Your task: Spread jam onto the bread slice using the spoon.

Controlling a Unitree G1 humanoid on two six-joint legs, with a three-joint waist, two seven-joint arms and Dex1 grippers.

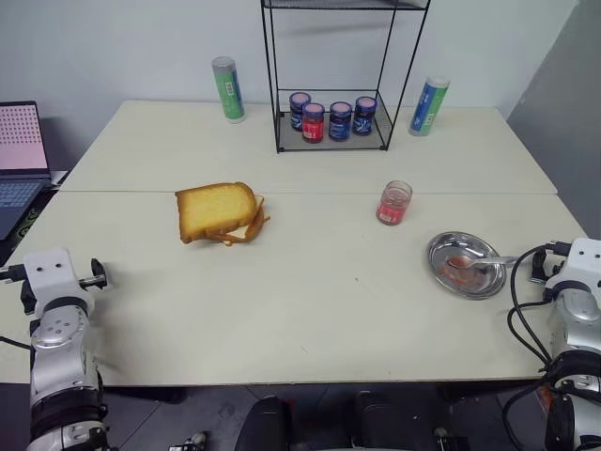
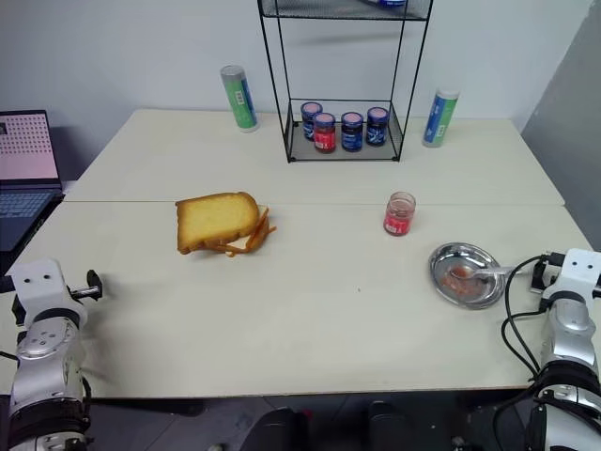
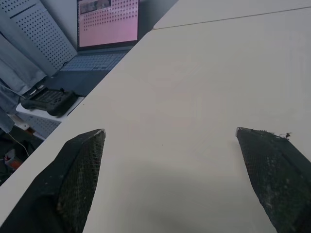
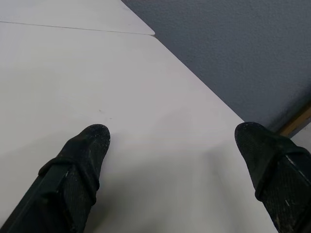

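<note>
Cream table (image 1: 310, 310), wire rack at back. Spoon (image 1: 479, 266) lies in steel dish (image 1: 449, 246), just beside right gripper (image 4: 172, 133); jam (image 1: 393, 204) nearby, bread slice (image 1: 216, 209) mid-table, well apart from left gripper (image 3: 170, 136). Both grippers spread wide, empty (wrist views). Left wrist view adds laptop (image 3: 108, 22).

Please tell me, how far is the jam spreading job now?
Not started on the bread. Nothing done: the bread slice shows no jam. Nothing in hand: left gripper and right gripper are open, empty. Left: take the spoon from the steel dish, scoop jam, spread.
</note>
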